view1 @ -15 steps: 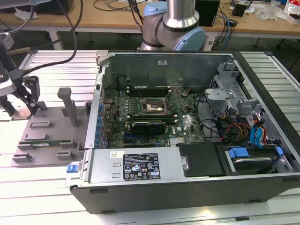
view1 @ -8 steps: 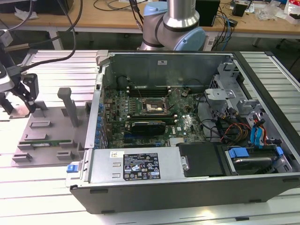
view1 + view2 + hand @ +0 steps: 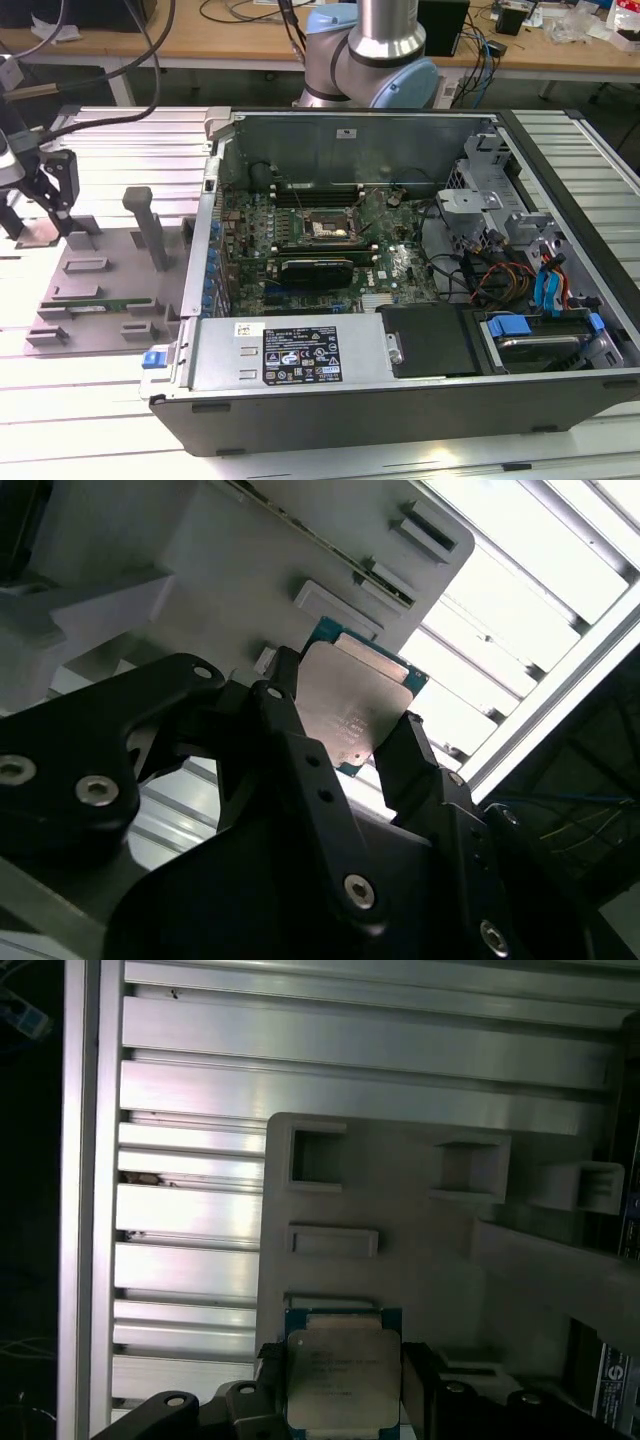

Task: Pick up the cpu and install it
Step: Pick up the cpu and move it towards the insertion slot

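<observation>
The cpu (image 3: 352, 702) is a flat square chip with a silver-grey top and a blue-green rim. It sits between my gripper's (image 3: 350, 735) two black fingers (image 3: 292, 720), which press on its opposite edges. In the first wrist view the cpu (image 3: 340, 1372) hangs just over the grey fixture plate (image 3: 400, 1230), held in the gripper (image 3: 342, 1390). In the exterior view the gripper (image 3: 38, 215) is at the far left, over the back corner of the fixture plate (image 3: 100, 265). The black socket frame (image 3: 328, 228) on the motherboard (image 3: 400, 265) lies well to the exterior view's right.
An open computer case (image 3: 300, 355) fills the middle and the exterior view's right, with drive bays and cables (image 3: 520, 280) inside. A green memory stick (image 3: 100, 303) lies on the fixture plate beside an upright grey post (image 3: 148, 225). The arm's base (image 3: 375, 55) stands behind the case.
</observation>
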Available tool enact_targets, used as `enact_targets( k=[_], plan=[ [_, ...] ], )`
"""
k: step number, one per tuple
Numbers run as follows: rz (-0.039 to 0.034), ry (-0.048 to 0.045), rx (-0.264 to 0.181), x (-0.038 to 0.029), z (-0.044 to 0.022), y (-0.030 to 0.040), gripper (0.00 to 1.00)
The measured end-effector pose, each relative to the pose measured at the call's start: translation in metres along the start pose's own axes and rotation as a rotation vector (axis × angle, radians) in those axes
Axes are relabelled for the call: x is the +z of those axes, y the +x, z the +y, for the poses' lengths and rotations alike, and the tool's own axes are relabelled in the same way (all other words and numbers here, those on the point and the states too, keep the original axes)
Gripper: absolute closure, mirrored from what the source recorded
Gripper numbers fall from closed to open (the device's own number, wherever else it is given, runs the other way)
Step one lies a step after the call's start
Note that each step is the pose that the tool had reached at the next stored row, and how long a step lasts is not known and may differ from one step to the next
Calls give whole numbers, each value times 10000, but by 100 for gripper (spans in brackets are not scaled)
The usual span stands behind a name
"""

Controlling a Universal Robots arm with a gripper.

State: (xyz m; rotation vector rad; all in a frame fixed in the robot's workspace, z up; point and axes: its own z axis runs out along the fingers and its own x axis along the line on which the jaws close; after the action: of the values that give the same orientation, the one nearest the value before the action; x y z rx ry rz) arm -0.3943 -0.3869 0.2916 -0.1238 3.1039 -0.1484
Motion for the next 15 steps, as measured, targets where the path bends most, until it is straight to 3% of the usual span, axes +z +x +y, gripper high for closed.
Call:
enact_targets(
  k=[7, 10, 13, 14, 15],
  plan=[
    [12, 146, -5, -101, 4, -4, 45],
    [10, 143, -4, -159, 9, -6, 45],
    [-28, -363, 13, -165, 8, -6, 45],
    [-36, -491, 17, -170, 8, -7, 45],
    [-41, -526, 21, -199, 6, -7, 45]
  ],
)
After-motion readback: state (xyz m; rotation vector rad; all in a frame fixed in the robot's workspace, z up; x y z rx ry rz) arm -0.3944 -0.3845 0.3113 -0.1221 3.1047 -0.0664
